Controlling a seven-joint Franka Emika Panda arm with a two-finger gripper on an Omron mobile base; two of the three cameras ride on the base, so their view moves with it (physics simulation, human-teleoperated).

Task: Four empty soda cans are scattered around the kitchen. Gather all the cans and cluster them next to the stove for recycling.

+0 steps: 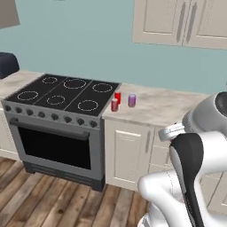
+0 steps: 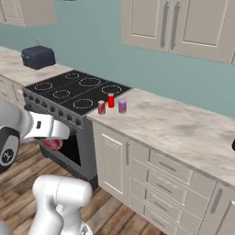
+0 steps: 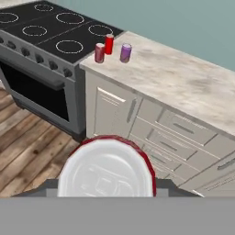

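Observation:
My gripper [image 2: 51, 141] is shut on a red soda can [image 3: 106, 166], whose pale round top looms close in the hand view. It hangs low in front of the stove [image 1: 62, 96], above the wood floor. On the beige counter just right of the cooktop stand two red cans [image 1: 117, 97] [image 1: 114, 105] and a purple can [image 1: 132, 100], all upright and close together. The same three appear in the right base view as red can [image 2: 110, 100], red can [image 2: 101, 107] and purple can [image 2: 122, 106].
A dark toaster [image 2: 38, 57] sits on the counter left of the stove. The counter [image 2: 183, 128] runs on to the right over cream drawers [image 2: 167, 167]. Upper cabinets [image 2: 174, 23] hang on the teal wall. Wood floor [image 1: 53, 199] lies in front.

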